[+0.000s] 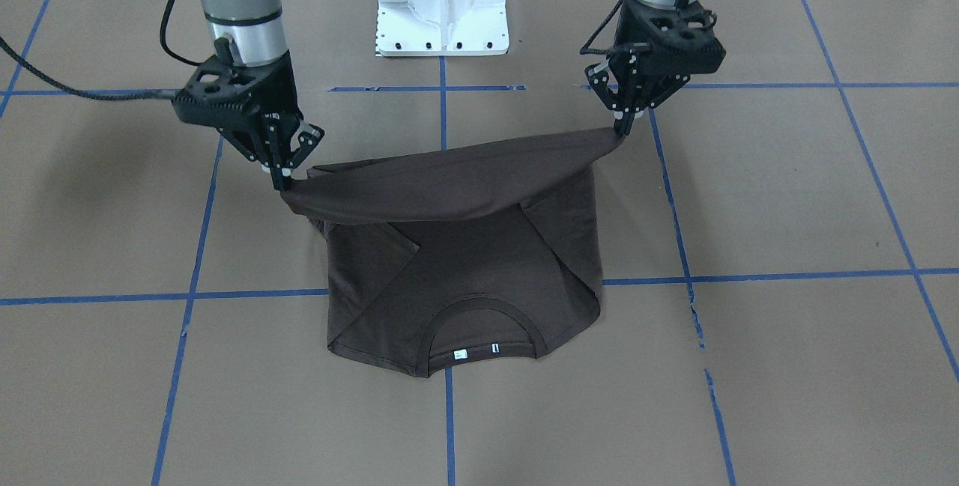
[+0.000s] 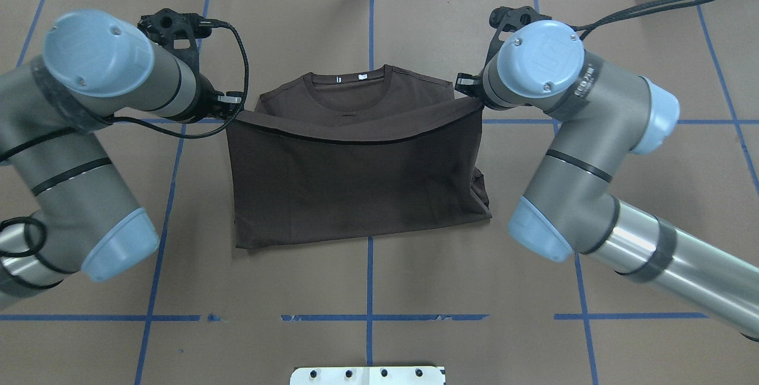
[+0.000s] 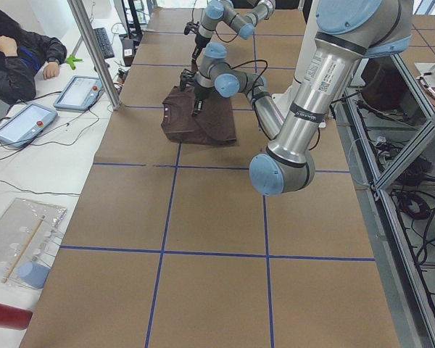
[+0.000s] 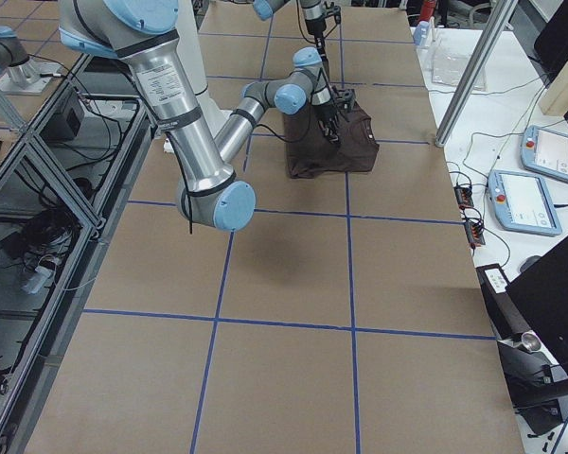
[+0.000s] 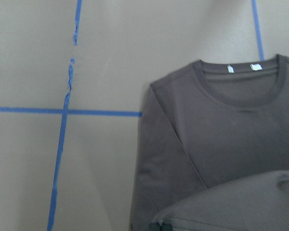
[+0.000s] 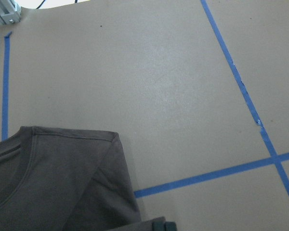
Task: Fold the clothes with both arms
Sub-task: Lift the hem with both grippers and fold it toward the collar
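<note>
Now L pincer (image 1: 622, 129), R pincer (image 1: 283, 180) point down, clamping lifted T-shirt (image 1: 464, 261) edge.

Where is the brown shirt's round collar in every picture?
Front-facing: dark brown ribbed round collar, bottom centre.
Overhead: collar, top centre.
Left side: too small to tell.
Right side: too small to tell.
Left wrist: collar, upper right.
Right wrist: collar, bottom left.
Shared landmark: white neck tags.

From overhead, the right arm (image 2: 539, 67) hides the fingertips of the right gripper (image 1: 285, 180). The raised hem of the T-shirt (image 2: 356, 183) covers its chest. The print on the neck tags (image 1: 461, 354) is too small to read.
</note>
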